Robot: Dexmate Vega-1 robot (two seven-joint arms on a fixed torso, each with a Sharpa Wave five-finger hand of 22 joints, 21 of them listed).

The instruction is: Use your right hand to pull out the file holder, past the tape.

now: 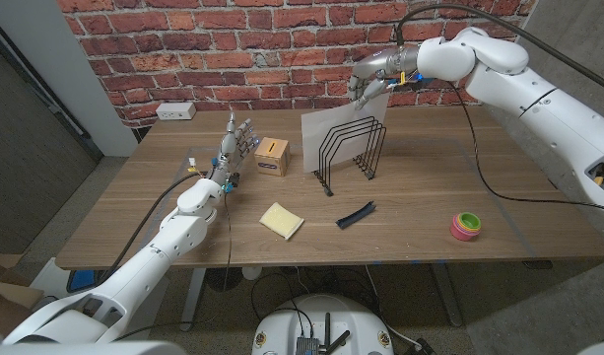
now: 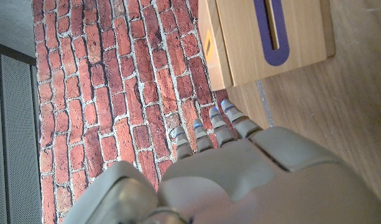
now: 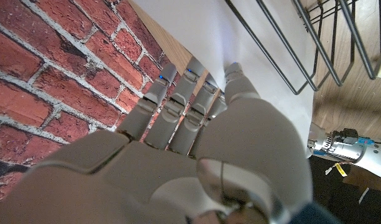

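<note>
At the far middle of the bench (image 1: 430, 187) stands the file holder (image 1: 346, 148), a black wire rack with a white sheet upright against its far side. My right hand (image 1: 372, 77) is at the sheet's top right corner, fingers (image 3: 178, 99) close together along the sheet's far face. The corner is pinched between thumb and fingers. My left hand (image 1: 235, 141) stands spread and holds nothing, just left of the wooden box (image 1: 272, 156).

I judge the rack light, stiff and springy, likely to slide easily on the wood, though a pull high up may tip it. The sheet looks thin and would flex, so I'd hook a wire loop low down instead. The tape (image 1: 466, 226) sits near and to the right, well apart from the rack, so it's a long drag.
</note>
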